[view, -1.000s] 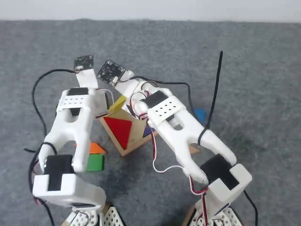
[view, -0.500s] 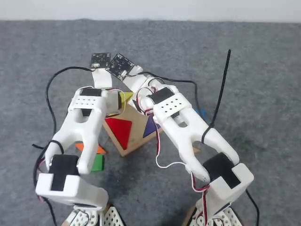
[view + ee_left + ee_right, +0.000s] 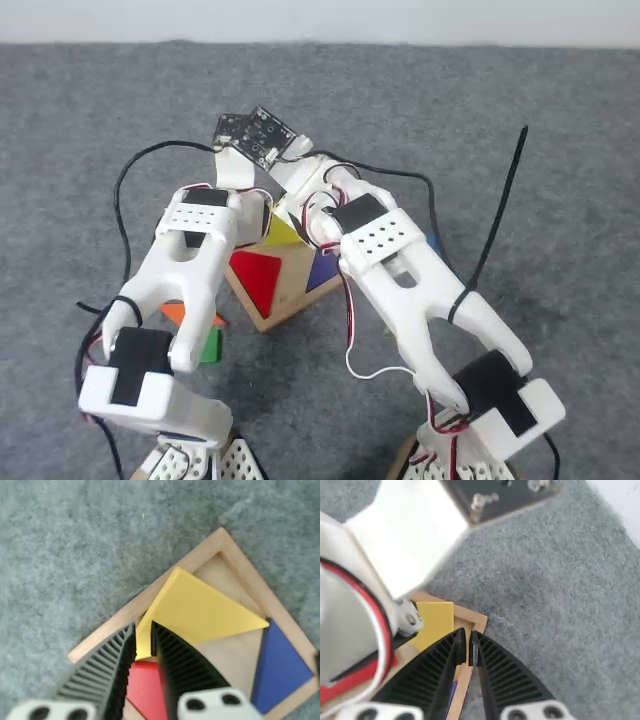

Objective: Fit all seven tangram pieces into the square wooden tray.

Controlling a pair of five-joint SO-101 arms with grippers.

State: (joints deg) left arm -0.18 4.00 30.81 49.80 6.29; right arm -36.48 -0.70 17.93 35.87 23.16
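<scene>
Since a second ago both arms have swung right, and the left gripper point(image 3: 142, 627) has carried the yellow triangle point(image 3: 200, 610) over the square wooden tray point(image 3: 210, 549) at mid-frame. Its jaws pinch the triangle's corner. The flat, bright piece lies tilted across the rim, next to the red triangle point(image 3: 145, 685) and the blue piece point(image 3: 280, 660). The right gripper point(image 3: 467, 632) hangs nearly closed and empty above the tray's upper corner.

Grey, felt-like worktop point(image 3: 560, 200) bearing the square wooden tray point(image 3: 262, 318), which lies flat and turned so that one corner faces the arm bases. On the left arm's side of the tray, an orange piece point(image 3: 178, 312) and a green piece point(image 3: 210, 345) lie close together on the felt, near the tray and partly hidden under that arm.
</scene>
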